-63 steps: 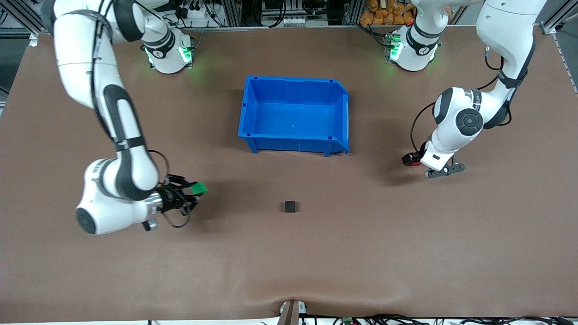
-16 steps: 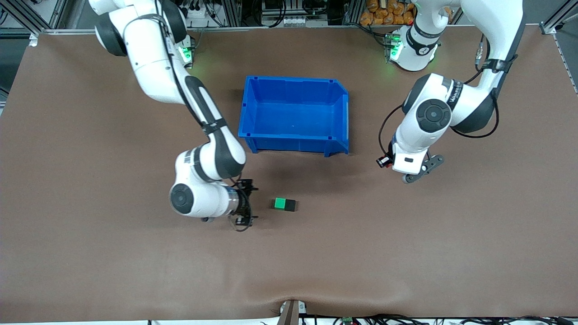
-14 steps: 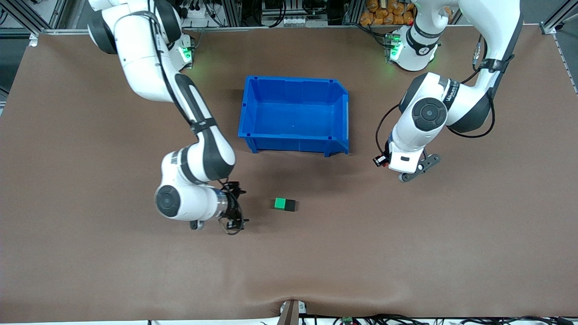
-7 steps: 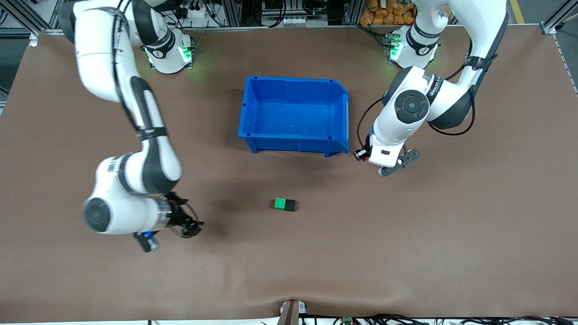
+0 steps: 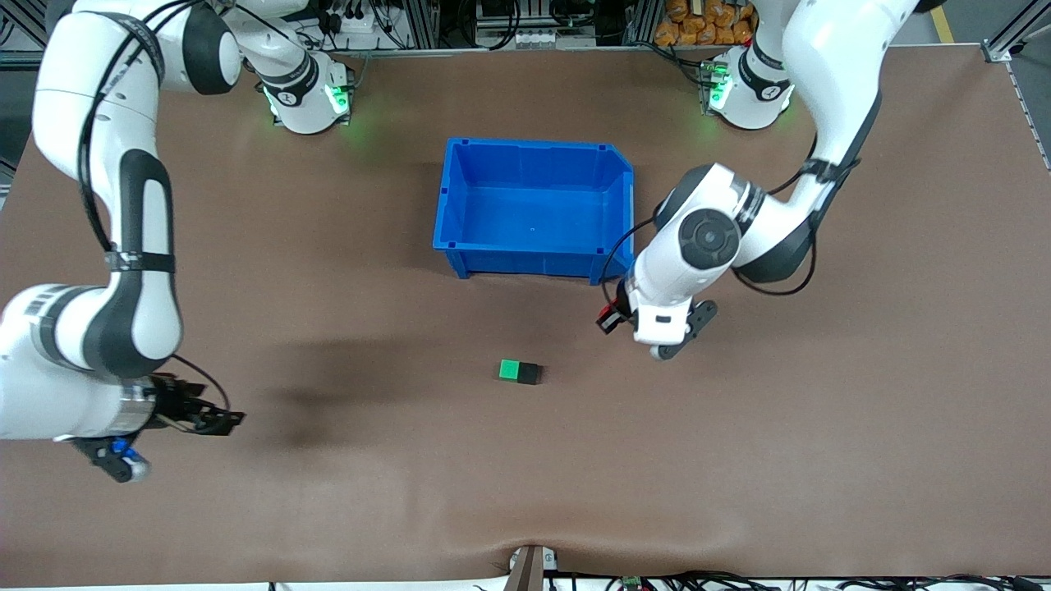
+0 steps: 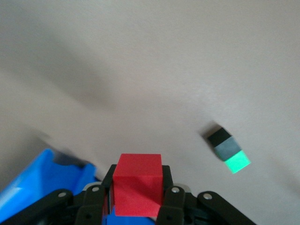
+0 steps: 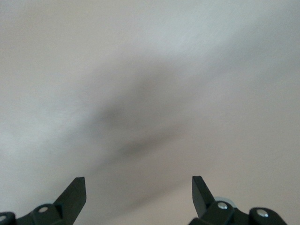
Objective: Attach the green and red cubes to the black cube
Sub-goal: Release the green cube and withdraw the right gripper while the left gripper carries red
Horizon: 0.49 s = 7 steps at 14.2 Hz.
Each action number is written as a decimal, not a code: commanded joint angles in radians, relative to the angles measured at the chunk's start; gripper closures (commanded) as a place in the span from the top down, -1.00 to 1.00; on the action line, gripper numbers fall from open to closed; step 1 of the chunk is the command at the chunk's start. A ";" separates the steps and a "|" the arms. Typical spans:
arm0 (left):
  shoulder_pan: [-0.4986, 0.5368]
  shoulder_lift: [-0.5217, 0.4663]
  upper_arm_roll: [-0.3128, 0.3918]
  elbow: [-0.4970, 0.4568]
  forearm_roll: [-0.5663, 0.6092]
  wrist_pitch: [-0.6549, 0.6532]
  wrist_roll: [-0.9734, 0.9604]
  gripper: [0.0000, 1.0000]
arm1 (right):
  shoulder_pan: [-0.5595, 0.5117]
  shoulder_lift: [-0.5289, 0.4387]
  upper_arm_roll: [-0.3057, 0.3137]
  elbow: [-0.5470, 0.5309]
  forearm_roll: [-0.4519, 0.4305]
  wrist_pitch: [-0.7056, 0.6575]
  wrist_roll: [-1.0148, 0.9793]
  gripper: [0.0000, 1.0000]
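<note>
Brown table [image 5: 739, 460]: green cube [image 5: 510, 370] is joined to black cube [image 5: 529, 374] at centre. Red cube [image 6: 137, 185] is clamped in left gripper [image 5: 608, 318]; right gripper [image 5: 226, 421], lower left, is spread empty.

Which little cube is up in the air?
The red cube, pinched in the left gripper. The green cube and black cube sit together on the table.

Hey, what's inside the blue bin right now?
Nothing shows in the blue bin; its floor is bare from the front view, with no corner covered. The green cube and black cube sit joined on the table, and the left gripper holds the red cube.
</note>
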 commanded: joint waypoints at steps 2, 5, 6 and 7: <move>-0.040 0.153 0.010 0.205 -0.005 -0.016 -0.144 -1.00 | 0.008 -0.143 -0.045 -0.004 -0.036 -0.198 -0.072 1.00; -0.144 0.225 0.124 0.279 -0.006 0.015 -0.290 -1.00 | 0.004 -0.296 -0.048 -0.054 -0.077 -0.278 -0.294 1.00; -0.196 0.244 0.178 0.294 -0.008 0.045 -0.343 -1.00 | 0.002 -0.341 -0.048 -0.088 -0.082 -0.297 -0.371 1.00; -0.242 0.271 0.221 0.323 -0.008 0.059 -0.394 -1.00 | 0.002 -0.396 -0.048 -0.153 -0.082 -0.294 -0.400 1.00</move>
